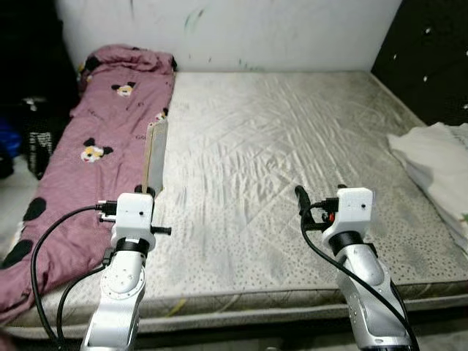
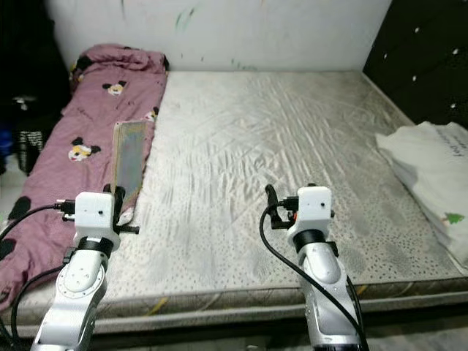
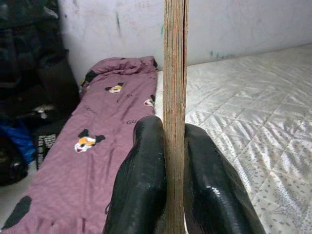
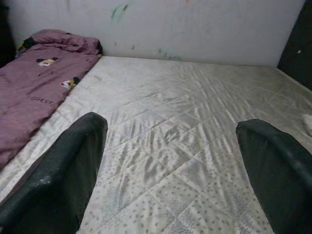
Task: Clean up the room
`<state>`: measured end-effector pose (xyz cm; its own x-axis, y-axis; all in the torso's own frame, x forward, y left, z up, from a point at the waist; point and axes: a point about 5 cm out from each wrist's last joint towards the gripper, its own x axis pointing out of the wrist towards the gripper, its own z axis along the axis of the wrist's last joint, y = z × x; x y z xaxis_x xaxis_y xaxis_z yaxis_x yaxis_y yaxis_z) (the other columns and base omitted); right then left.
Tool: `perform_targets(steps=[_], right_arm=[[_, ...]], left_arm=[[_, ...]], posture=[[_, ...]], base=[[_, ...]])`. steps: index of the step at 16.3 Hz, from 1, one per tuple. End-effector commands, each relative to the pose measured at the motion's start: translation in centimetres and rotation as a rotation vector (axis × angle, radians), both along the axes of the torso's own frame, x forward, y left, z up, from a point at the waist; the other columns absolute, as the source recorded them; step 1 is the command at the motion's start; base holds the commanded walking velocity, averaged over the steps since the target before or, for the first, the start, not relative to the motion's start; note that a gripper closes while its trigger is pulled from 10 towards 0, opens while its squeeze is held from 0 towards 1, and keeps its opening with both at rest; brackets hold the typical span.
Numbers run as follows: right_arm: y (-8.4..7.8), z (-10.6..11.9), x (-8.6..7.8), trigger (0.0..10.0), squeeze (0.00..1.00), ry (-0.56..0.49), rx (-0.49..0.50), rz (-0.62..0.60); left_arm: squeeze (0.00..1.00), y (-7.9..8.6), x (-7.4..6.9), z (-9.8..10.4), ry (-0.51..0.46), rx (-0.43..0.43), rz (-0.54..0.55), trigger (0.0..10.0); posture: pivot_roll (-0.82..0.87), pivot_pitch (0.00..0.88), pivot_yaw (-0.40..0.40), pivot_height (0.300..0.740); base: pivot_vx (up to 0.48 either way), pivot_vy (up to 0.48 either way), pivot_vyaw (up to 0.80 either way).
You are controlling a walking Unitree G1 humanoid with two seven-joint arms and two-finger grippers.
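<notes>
Left gripper [image 3: 173, 195] grasps book [image 1: 156, 157] upright above bed [image 1: 292, 146]; right gripper [image 4: 170, 161] released; blanket [image 1: 95, 153], folded cloth [image 2: 431, 175] remain

Both silver arms are reaching forward; the left pincer [image 3: 173, 190] is clamping something thin edge-on, while the right pincer [image 4: 170, 161] is gaping wide, holding nothing.

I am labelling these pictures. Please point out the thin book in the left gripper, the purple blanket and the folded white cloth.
thin book [image 1: 156, 153], left eye view, its flat cover.
purple blanket [image 1: 95, 124], left eye view, its middle.
folded white cloth [image 2: 431, 164], right eye view, its top layer.
</notes>
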<state>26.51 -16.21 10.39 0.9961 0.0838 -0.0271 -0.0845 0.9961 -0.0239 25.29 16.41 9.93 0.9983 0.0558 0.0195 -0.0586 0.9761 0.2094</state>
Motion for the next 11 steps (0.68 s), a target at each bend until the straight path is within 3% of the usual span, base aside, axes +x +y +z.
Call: perform_targets(steps=[1, 11], right_arm=[[0.44, 0.25, 0.08, 10.0, 0.00, -0.015, -0.010, 0.020], [0.18, 0.23, 0.45, 10.0, 0.00, -0.006, -0.003, 0.007]], left_arm=[[0.00, 0.49, 0.19, 1.02, -0.050, 0.020, 0.013, 10.0], [0.00, 0.36, 0.53, 1.08, -0.054, 0.010, 0.017, 10.0]], posture=[[0.02, 0.000, -0.024, 0.740], [0.01, 0.000, -0.031, 0.740]], base=[[0.000, -0.307, 0.00], [0.000, -0.297, 0.05]])
